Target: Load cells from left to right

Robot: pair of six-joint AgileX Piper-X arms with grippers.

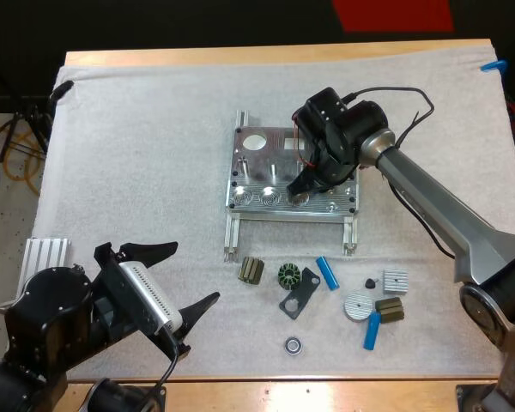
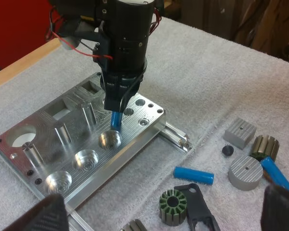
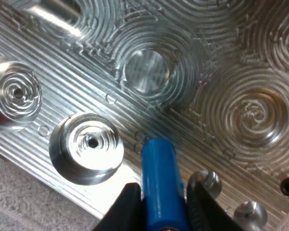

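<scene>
The metal fixture [image 1: 279,172] lies mid-mat with its front row of round sockets [image 2: 85,159] empty. My right gripper [image 1: 302,190] hovers over the right part of that row, shut on an upright blue cylinder [image 3: 160,183]. The cylinder's lower end [image 2: 116,120] hangs just above the plate, beside an empty socket [image 2: 109,138]. Two more blue cylinders [image 1: 327,273] [image 1: 372,330] lie on the mat in front of the fixture. Near the front left corner, my left gripper [image 1: 184,279] is open, holds nothing and is well away from the fixture.
Small parts lie in front of the fixture: three ribbed stators [image 1: 251,271] [image 1: 289,275], a black bracket [image 1: 299,293], a bearing [image 1: 293,345], a round aluminium disc [image 1: 356,306], a square block [image 1: 395,280]. A ribbed metal piece [image 1: 47,255] sits at the mat's left edge.
</scene>
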